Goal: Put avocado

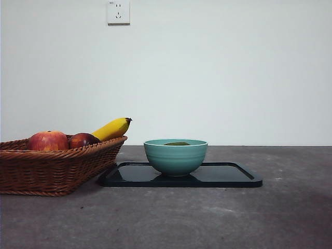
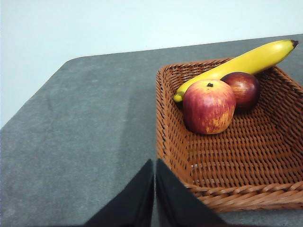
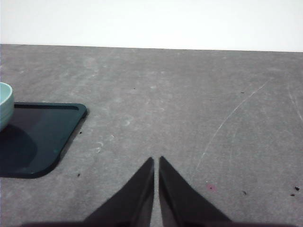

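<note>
The avocado (image 1: 177,143) lies inside the teal bowl (image 1: 175,156); only a dark green sliver of its top shows above the rim in the front view. The bowl stands on a black tray (image 1: 228,176). My left gripper (image 2: 155,165) is shut and empty, above the table beside the wicker basket (image 2: 227,156). My right gripper (image 3: 156,163) is shut and empty over bare table, to the side of the tray (image 3: 38,142) and the bowl's edge (image 3: 4,106). Neither gripper shows in the front view.
The wicker basket (image 1: 52,166) at the left holds two red apples (image 1: 48,141) (image 1: 83,140) and a yellow banana (image 1: 111,128). In the left wrist view the apples (image 2: 208,106) (image 2: 242,90) and banana (image 2: 241,64) lie at the basket's far side. A wall socket (image 1: 118,12) is behind.
</note>
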`<state>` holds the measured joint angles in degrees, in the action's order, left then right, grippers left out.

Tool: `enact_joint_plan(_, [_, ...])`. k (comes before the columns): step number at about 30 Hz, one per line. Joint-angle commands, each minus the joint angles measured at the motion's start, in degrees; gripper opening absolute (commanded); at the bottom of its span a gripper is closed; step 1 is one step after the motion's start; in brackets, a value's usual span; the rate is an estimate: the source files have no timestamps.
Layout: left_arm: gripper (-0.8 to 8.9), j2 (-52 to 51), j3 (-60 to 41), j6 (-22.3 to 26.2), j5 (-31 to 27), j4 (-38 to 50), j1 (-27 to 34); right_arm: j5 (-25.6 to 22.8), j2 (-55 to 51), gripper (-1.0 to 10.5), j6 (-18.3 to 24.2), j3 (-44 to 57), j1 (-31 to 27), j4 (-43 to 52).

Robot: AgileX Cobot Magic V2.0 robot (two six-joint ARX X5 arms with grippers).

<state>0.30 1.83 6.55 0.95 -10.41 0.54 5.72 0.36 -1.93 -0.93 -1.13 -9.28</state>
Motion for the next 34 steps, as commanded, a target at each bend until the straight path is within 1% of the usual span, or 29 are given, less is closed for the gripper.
enact_joint_plan(1, [0.06, -0.1, -1.2, -0.2, -0.1, -0.3, 0.2, -0.2, -0.2, 0.1, -0.8, 0.3, 0.0, 0.4])
enact_joint_plan(34, [0.06, -0.1, -1.2, -0.2, -0.1, -0.3, 0.2, -0.2, -0.2, 0.1, -0.8, 0.3, 0.0, 0.4])
